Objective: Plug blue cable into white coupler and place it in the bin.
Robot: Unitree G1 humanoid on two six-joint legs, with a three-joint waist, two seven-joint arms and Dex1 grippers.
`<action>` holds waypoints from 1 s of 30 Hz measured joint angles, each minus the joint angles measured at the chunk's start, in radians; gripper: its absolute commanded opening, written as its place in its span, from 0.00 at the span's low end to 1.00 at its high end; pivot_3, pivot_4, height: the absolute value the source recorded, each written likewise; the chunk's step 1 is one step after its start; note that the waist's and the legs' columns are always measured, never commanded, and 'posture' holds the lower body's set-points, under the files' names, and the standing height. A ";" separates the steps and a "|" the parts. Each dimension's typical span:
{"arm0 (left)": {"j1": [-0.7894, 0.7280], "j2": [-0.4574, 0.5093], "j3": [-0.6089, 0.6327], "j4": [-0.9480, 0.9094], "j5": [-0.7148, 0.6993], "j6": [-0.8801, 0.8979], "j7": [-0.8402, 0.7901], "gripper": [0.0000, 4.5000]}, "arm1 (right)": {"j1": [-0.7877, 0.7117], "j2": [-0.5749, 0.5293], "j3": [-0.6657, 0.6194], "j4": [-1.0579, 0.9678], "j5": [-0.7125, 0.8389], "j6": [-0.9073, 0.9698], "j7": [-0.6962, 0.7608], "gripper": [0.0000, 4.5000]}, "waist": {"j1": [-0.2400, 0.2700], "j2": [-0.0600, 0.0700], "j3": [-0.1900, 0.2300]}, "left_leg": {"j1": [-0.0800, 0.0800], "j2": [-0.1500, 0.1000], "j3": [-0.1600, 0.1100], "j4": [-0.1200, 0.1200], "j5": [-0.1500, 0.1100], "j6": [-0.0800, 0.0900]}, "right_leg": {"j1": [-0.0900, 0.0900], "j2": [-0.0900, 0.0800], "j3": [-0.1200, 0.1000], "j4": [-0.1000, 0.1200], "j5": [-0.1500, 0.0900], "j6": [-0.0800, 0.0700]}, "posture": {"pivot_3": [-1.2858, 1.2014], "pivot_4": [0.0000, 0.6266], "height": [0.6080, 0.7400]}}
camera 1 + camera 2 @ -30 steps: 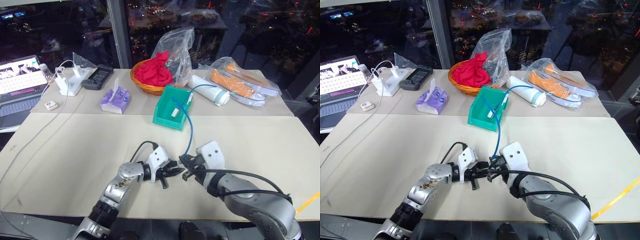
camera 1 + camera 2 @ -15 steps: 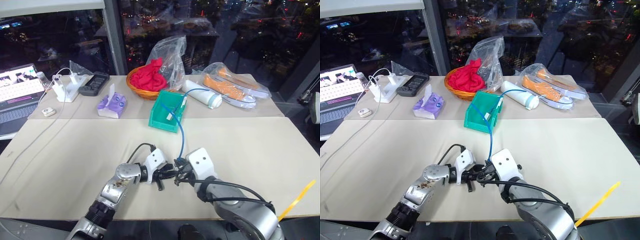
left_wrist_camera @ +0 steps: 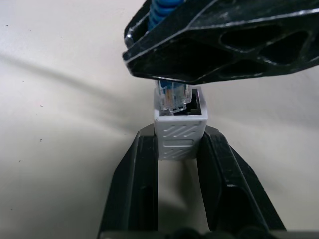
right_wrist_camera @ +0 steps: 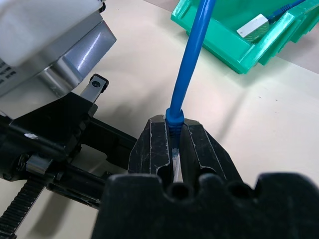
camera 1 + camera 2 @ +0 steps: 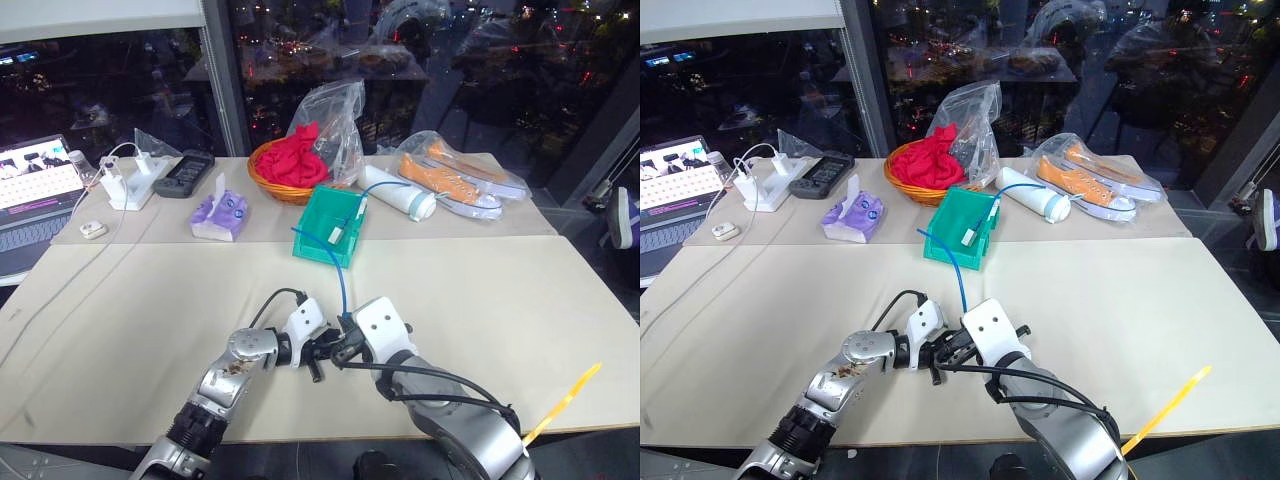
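The right hand [image 4: 175, 144] is clamped shut on the plug end of one of the two blue cables [image 5: 341, 283], and the left hand [image 3: 178, 164] grips the one white coupler [image 3: 180, 130] between its two fingers, both meeting low over the tabletop [image 5: 150, 300] near its front edge. The plug sits at the coupler's open mouth, slightly off to one side; the cable's long axis runs from there toward the far edge, arching up to a free end near the single teal bin [image 5: 335, 215]. A second small white piece [image 4: 252, 24] lies inside that bin.
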 measured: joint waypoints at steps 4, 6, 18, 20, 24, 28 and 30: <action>0.001 -0.002 -0.007 0.003 0.003 0.000 -0.001 0.14 | 0.049 -0.009 -0.005 -0.009 -0.025 -0.043 0.017 0.00 | 0.003 -0.003 -0.007 | 0.000 0.000 0.000 -0.002 -0.001 0.001 | 0.000 0.000 0.000 -0.001 -0.002 0.000 | 0.52 0.24 0.86; 0.001 -0.004 -0.009 0.006 0.003 0.000 -0.002 0.14 | 0.080 -0.009 -0.007 -0.010 -0.036 -0.077 0.022 0.00 | 0.006 -0.003 -0.009 | 0.001 0.000 0.000 -0.002 -0.003 0.004 | 0.001 0.000 0.000 -0.001 -0.003 0.000 | 0.52 0.24 0.86; 0.000 -0.008 0.012 0.026 0.003 0.002 -0.001 0.14 | 0.049 0.087 0.013 0.146 -0.151 -0.220 0.069 0.00 | -0.004 -0.006 -0.011 | 0.004 0.000 0.000 -0.004 -0.003 0.005 | 0.002 0.000 0.000 -0.001 -0.005 -0.005 | 0.52 0.24 0.86; 0.000 -0.012 0.007 0.026 0.003 0.002 -0.003 0.14 | 0.020 0.114 0.026 0.196 -0.159 -0.224 0.080 0.00 | -0.001 -0.006 -0.011 | 0.005 0.000 0.000 -0.005 -0.003 0.005 | 0.002 0.000 0.000 -0.001 -0.006 -0.006 | 0.52 0.24 0.86; 0.002 -0.019 -0.007 0.015 -0.003 0.006 -0.027 0.14 | 0.012 0.124 0.027 0.252 -0.192 -0.229 0.091 0.00 | 0.015 -0.004 -0.013 | 0.003 0.000 0.000 -0.009 -0.003 0.005 | 0.001 0.000 0.000 -0.004 -0.006 -0.001 | 0.52 0.24 0.86; 0.002 -0.019 -0.009 0.015 -0.001 0.006 -0.031 0.14 | 0.017 0.126 0.018 0.252 -0.199 -0.232 0.107 0.00 | 0.025 -0.004 -0.014 | 0.004 0.000 0.000 -0.011 -0.003 0.005 | 0.001 0.000 0.000 -0.004 -0.006 -0.002 | 0.52 0.24 0.86; 0.001 -0.021 -0.012 0.015 0.001 0.006 -0.031 0.14 | 0.027 0.126 0.006 0.252 -0.199 -0.244 0.116 0.00 | 0.028 -0.004 -0.014 | 0.004 0.000 0.000 -0.012 -0.003 0.005 | 0.001 0.000 0.000 -0.004 -0.007 -0.002 | 0.52 0.24 0.86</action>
